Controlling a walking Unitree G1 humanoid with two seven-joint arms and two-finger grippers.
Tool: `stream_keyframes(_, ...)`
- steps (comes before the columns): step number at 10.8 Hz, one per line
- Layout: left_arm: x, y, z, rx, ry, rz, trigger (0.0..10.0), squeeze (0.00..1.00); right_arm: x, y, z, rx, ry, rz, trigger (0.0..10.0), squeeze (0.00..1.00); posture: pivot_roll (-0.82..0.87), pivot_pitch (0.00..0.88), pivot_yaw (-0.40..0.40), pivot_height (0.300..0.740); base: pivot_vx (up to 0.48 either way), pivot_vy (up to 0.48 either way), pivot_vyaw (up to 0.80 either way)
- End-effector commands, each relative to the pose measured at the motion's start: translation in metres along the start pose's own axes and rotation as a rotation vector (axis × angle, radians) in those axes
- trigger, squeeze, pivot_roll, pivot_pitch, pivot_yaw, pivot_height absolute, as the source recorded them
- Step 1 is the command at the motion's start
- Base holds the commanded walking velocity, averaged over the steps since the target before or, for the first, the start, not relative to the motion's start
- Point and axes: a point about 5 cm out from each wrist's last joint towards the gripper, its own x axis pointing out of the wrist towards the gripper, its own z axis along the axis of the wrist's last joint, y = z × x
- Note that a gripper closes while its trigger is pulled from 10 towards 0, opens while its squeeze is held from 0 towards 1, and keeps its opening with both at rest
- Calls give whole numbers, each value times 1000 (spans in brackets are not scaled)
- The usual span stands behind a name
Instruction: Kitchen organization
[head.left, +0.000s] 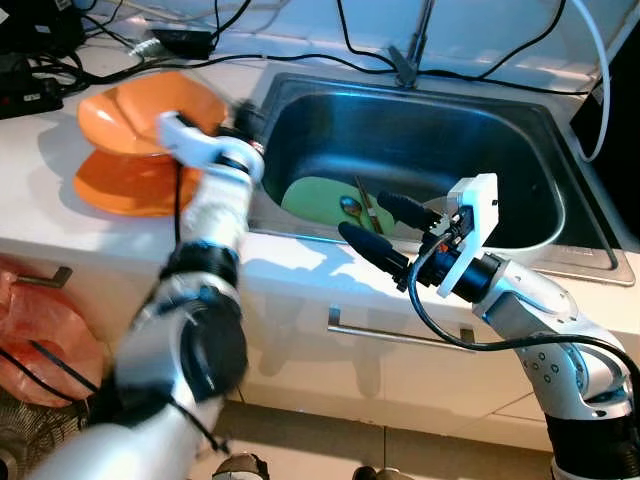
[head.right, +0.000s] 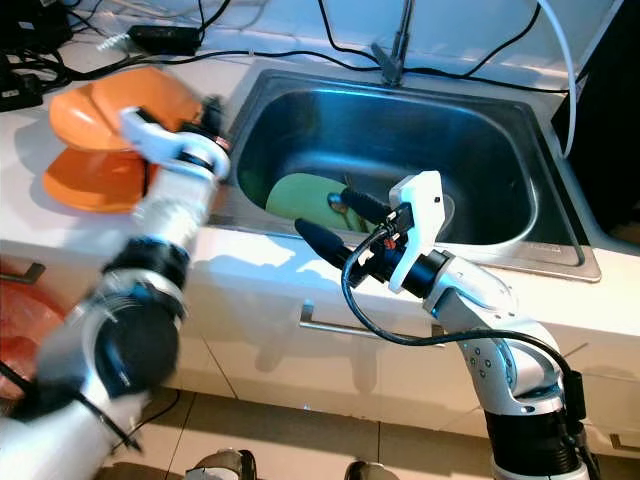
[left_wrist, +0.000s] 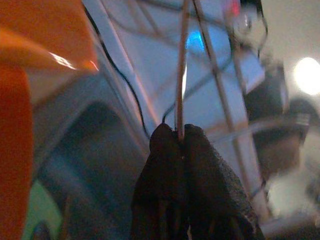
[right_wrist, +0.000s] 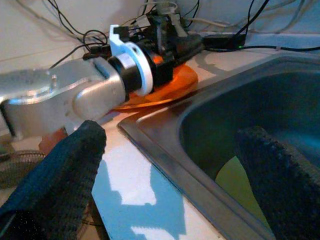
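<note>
A: While the right gripper (head.left: 385, 230) hangs over the near rim of the sink (head.left: 520, 130), at the centre of the frame, where do the dishes stand?

B: A green plate (head.left: 315, 200) lies on the sink floor with a spoon (head.left: 352, 208) and what looks like a chopstick across it. Two orange plates (head.left: 135, 180) are on the counter (head.left: 40, 200) at the upper left; the upper one looks tilted above the lower.

A: And the claws?

B: The right one is spread wide and carries nothing. The left gripper (left_wrist: 181, 137) is pressed together on a thin utensil, as the left wrist view shows.

A: What worries you?

B: My guess is that a pinch on so thin a utensil is weak, so the utensil could pivot or slip and fall. Black cables (head.left: 300, 58) run along the counter behind the sink, and a swinging utensil might snag them. The arms are also near each other across the sink's left edge, so a reach for the green plate could bring them together.
</note>
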Motion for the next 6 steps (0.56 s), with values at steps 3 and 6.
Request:
stream_keyframes(3, -13, 4, -17, 238, 153, -109, 0, 0, 3, -2, 5, 1, -31, -16, 10000, 255, 15, 89, -25, 740, 0, 0, 0)
stream_keyframes(6, -48, 9, -31, 528, 415, -372, 0, 0, 6, -13, 14, 46, -106, -85, 10000, 0, 32, 90, -24, 740, 0, 0, 0)
